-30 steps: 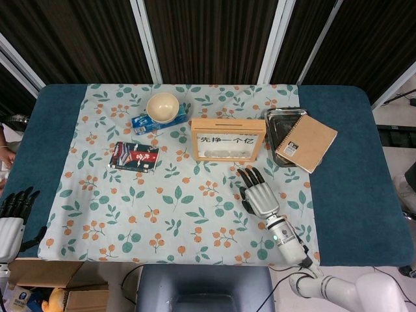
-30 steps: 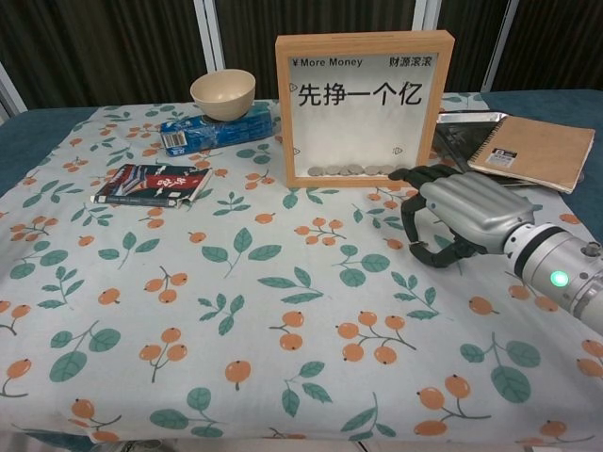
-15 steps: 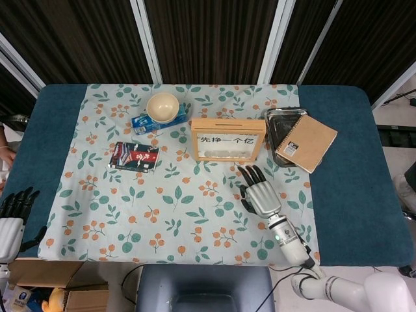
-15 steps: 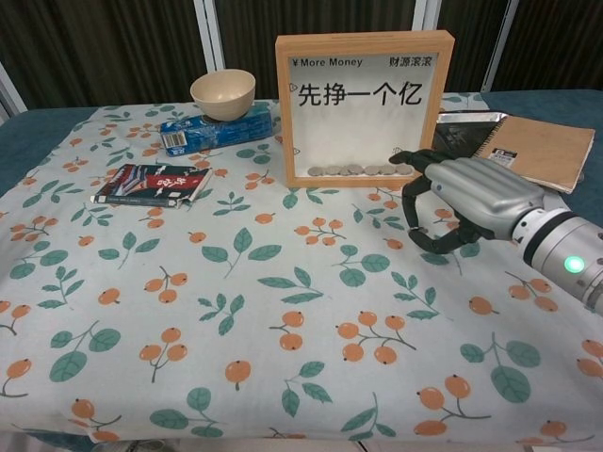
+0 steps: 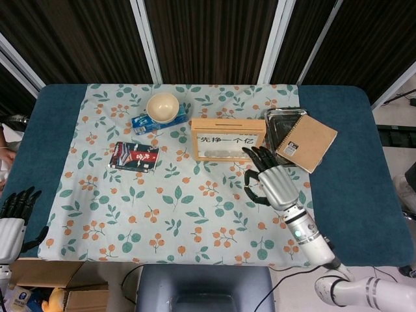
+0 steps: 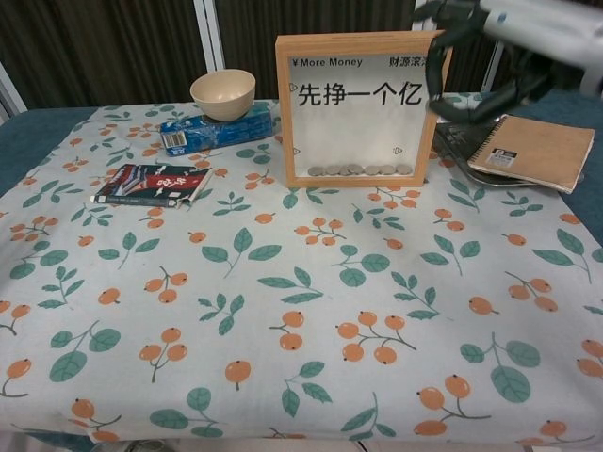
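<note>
The right hand hangs raised over the table, fingers spread and lightly curled, holding nothing; its fingertips point toward 11 o'clock in the head view and show just at the lower right corner of the coin frame, though whether they touch it cannot be told. In the chest view the same hand sits high, level with the frame's top right corner. The frame stands upright at the hand's 11 o'clock, its long axis running 9 to 3 across the table, glass face toward the robot, a row of coins lying along its bottom edge. At the hand's 1 o'clock a notebook lies tilted across a metal tray, covering much of it. The left hand rests far off at 8 o'clock by the table's near left edge, its fingers apart and empty, so the right hand is by far the nearer to the frame. By count: one frame, one notebook, one tray, one bowl at 10 o'clock beyond the frame sitting on one blue packet, and one dark packet out at 9 o'clock, all on one leaf-patterned cloth.
</note>
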You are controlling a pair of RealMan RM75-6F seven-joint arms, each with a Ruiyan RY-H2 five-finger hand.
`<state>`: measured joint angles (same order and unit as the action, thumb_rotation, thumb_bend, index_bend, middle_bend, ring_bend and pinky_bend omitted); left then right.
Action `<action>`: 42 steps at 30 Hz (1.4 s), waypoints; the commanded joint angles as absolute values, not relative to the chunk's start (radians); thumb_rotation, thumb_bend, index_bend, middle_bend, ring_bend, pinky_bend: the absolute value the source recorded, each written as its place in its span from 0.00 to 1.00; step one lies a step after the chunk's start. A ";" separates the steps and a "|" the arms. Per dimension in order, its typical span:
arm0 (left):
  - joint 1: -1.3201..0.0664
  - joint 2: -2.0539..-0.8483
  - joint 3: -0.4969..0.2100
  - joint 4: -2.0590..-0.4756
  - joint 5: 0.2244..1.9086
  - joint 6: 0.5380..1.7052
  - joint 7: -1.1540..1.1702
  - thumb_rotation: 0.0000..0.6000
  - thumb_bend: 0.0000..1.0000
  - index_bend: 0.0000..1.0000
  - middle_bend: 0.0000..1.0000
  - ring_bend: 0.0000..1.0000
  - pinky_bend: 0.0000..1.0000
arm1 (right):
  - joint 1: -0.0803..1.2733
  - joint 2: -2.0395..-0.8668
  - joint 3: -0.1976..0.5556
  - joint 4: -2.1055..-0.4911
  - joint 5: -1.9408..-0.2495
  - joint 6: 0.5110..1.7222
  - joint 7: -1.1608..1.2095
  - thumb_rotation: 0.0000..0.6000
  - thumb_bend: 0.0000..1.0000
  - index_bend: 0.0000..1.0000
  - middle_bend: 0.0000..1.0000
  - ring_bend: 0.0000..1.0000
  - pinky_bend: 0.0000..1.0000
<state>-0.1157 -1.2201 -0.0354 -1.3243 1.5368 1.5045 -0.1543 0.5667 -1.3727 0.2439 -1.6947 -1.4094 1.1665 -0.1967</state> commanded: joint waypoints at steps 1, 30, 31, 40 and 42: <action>-0.117 -1.217 -0.036 -1.327 1.536 1.503 -0.155 1.00 0.32 0.00 0.00 0.00 0.00 | 0.602 -1.281 0.325 -1.767 -1.344 1.128 -0.204 1.00 0.56 0.75 0.17 0.00 0.00; -0.148 -1.222 -0.052 -1.305 1.511 1.448 -0.203 1.00 0.32 0.00 0.00 0.00 0.00 | 1.202 -1.196 0.422 -1.365 -0.532 0.505 -0.383 1.00 0.56 0.73 0.17 0.00 0.00; -0.149 -1.222 -0.052 -1.304 1.509 1.446 -0.204 1.00 0.32 0.00 0.00 0.00 0.00 | 1.222 -1.194 0.406 -1.354 -0.512 0.489 -0.383 1.00 0.56 0.73 0.17 0.00 0.00; -0.151 -1.228 -0.050 -1.281 1.501 1.434 -0.219 1.00 0.32 0.00 0.00 0.00 0.00 | 1.335 -1.195 0.281 -1.264 -0.397 0.403 -0.347 1.00 0.56 0.73 0.17 0.00 0.00; -0.151 -1.229 -0.050 -1.278 1.500 1.433 -0.222 1.00 0.32 0.00 0.00 0.00 0.00 | 1.349 -1.195 0.260 -1.253 -0.387 0.393 -0.336 1.00 0.56 0.74 0.17 0.00 0.00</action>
<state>-0.1514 -1.2290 -0.0503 -1.2784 1.4998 1.4328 -0.2223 1.3402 -1.1954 0.2725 -1.2605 -0.3960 0.4030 -0.3454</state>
